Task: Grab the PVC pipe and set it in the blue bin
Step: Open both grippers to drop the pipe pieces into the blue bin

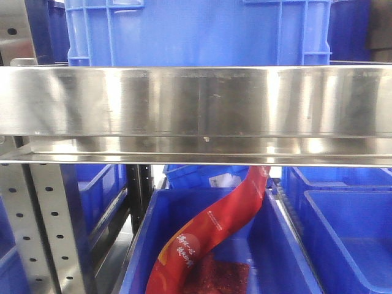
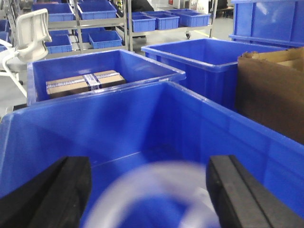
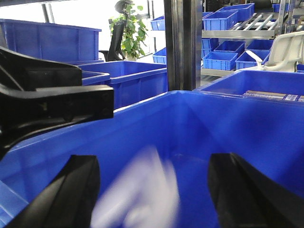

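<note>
Hovering over blue bin (image 2: 142,123): both tools spread, gripping nothing; PVC pipe (image 2: 147,194) blurred, axis unclear.

Bright indoor light, shelf (image 1: 196,101) glare, blurred pipe (image 2: 147,194)

A box (image 2: 85,82) lies in the bin (image 2: 38,76) behind the nearest bin (image 2: 199,128)

PVC pipe (image 2: 152,194) shows as a pale, blurred ring at the bottom centre of the left wrist frame, and as a whitish smear low centre in the right wrist frame, inside the blue bin (image 2: 142,123), whose glossy walls fill both frames
</note>
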Robot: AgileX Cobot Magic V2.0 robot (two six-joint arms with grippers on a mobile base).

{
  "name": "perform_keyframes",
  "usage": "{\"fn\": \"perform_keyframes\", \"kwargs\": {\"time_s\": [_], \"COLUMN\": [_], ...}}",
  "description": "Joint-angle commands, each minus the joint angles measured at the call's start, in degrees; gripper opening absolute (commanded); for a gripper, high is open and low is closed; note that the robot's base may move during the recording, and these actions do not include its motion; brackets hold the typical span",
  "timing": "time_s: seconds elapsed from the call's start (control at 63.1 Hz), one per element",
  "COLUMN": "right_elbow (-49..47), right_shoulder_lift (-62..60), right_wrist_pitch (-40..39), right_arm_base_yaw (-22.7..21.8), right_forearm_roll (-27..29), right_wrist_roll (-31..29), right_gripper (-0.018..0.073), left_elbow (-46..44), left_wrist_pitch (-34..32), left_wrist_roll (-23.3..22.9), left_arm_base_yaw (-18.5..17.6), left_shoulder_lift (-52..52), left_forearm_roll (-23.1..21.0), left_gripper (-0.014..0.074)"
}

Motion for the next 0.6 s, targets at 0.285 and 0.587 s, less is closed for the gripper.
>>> {"fn": "perform_keyframes", "kwargs": {"time_s": [0.285,0.587], "right_elbow": [-2.8,-5.6], "right_shoulder_lift": [-4.4,-5.6], "right_wrist_pitch": [0.1,12.5], "right_arm_base_yaw": [0.0,0.0], "right_forearm_roll": [0.2,0.2], "right_wrist_roll": [-0.2,-0.2], "right_gripper": [0.0356,-0.0167], "left_elbow": [-0.6,-0.6], "left_wrist_pitch": [0.2,12.0], "left_wrist_roll": [0.0,0.0], "left_arm_base_yaw": [-0.2,0.3], "left_shoulder_lift": [-4.0,-10.9], "left_forearm_roll": [0.2,0.3], "left_gripper": [0.0341,-0.0111]}}
